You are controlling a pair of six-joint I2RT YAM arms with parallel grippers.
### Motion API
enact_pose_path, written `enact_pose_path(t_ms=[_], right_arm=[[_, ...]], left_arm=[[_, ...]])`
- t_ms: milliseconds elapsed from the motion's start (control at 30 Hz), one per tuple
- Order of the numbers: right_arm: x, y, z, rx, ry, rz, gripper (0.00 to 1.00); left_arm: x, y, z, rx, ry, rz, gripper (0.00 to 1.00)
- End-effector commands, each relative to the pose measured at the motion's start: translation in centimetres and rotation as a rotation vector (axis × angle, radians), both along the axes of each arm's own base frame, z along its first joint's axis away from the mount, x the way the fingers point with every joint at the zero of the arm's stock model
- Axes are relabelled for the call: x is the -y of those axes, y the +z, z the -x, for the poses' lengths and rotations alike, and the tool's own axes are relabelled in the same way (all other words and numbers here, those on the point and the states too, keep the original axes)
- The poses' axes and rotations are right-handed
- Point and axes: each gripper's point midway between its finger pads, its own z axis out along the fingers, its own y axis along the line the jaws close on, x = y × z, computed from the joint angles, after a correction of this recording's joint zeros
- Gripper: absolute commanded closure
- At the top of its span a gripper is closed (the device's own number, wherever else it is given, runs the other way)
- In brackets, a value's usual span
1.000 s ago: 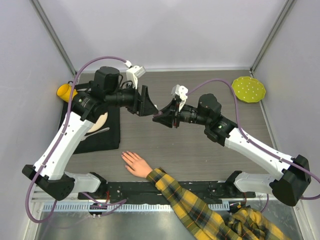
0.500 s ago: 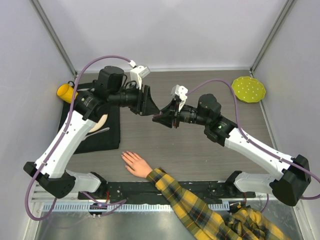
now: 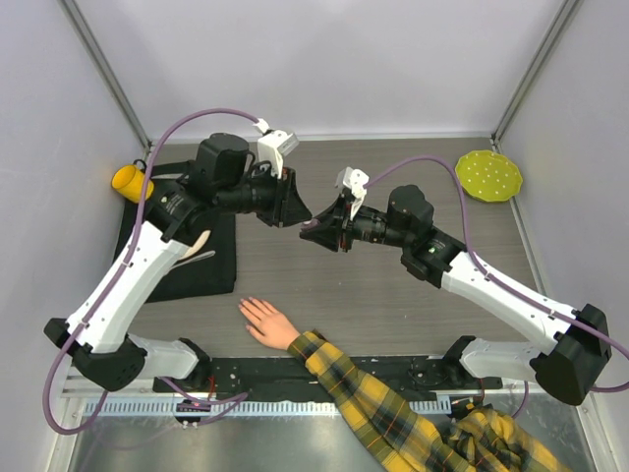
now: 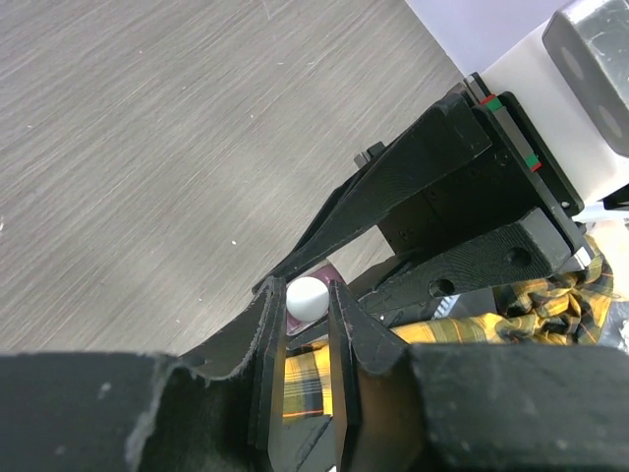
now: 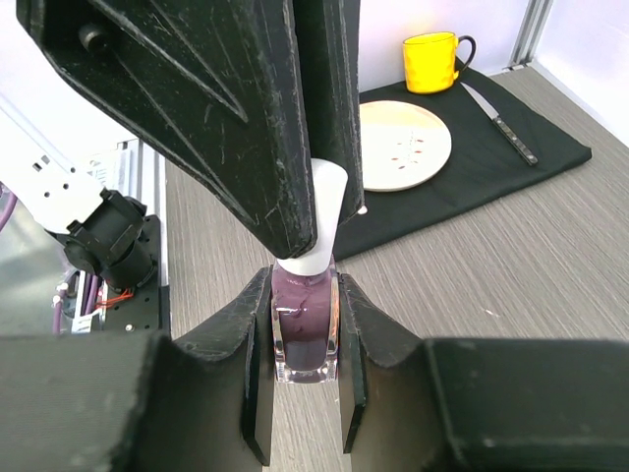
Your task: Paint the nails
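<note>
At the far left of the desk a yellow mug stands at the back corner of a black mat, which also carries a pale plate and a knife lying beside it. The left arm reaches over this mat toward the middle of the desk, and its left jaws are clamped on the pale cap of a nail polish bottle held in the air. The right jaws meet them from the opposite side, closed on the bottle's clear glass body, which is filled with dark purple polish. The two sets of jaws stand tip to tip, with the cap seated on the bottle neck. Near the front edge, below the bottle and a little to its left, a flesh-coloured hand lies flat on the desk with its fingers close together and pointing away from the arm bases. The nails are at those fingertips, too small to show any colour. A yellow-black plaid sleeve runs from the wrist off to the lower right. The right arm stretches back from the middle, and beyond it a yellow-green dotted plate sits at the far right corner.
</note>
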Motion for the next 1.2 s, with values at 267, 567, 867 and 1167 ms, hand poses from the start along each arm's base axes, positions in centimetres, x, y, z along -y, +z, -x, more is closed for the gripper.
enact_pose_path(t_ms=[267, 567, 867, 1167], right_arm=[[0.2, 2.5, -0.7, 0.05, -0.054, -0.07, 0.99], [0.2, 2.6, -0.9, 0.043, -0.069, -0.078, 0.99], [0.1, 2.5, -0.7, 0.043, -0.057, -0.075, 0.99], [0.2, 2.6, -0.7, 0.044, -0.063, -0.076, 0.99]], left_arm=[[-1.4, 3.6, -0.3, 0.099, 0.114, 0.093, 1.0], [-1.3, 3.1, -0.7, 0.073, 0.148, 0.086, 1.0], [-1.5, 3.5, -1.1, 0.096, 0.167, 0.087, 1.0], [-1.9, 3.9, -0.8, 0.109, 0.169, 0.082, 1.0]])
